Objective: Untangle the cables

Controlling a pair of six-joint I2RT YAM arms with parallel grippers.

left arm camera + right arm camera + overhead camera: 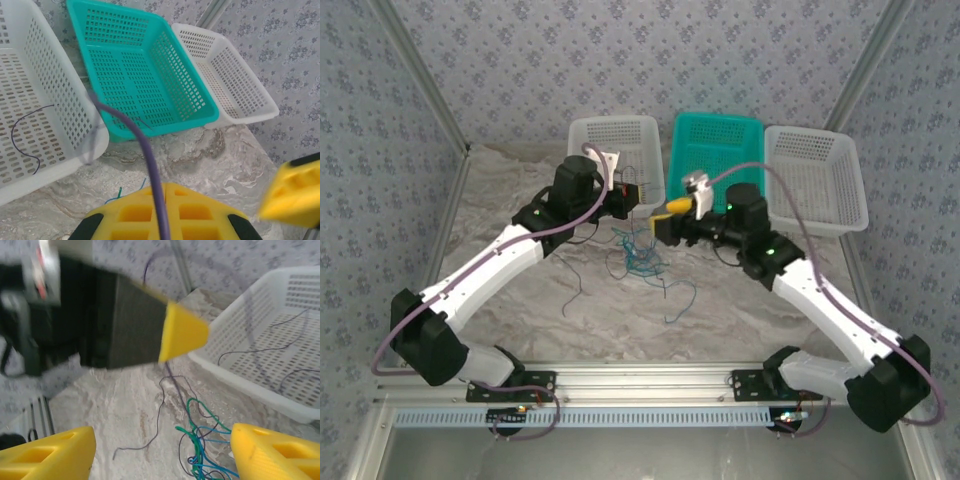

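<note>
We hold the left end effector (632,197) clenched on a dark purple wire (150,165), raised so the strand draws out of the cable tangle (642,255) lying on the counter (520,290) btw the arms, w/ the right end effector (670,212) released just beside, prob. to regrip.

Glossy teal plastic basket (180,75), white plastic baskets (65,100), matt table cover (200,155), smooth-coated cables (192,440)

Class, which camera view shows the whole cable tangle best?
Top external: the whole tangle is in frame, loose ends included. Right wrist shows its coloured strands closer, cut off at the bottom. Left wrist shows one purple strand.
</note>
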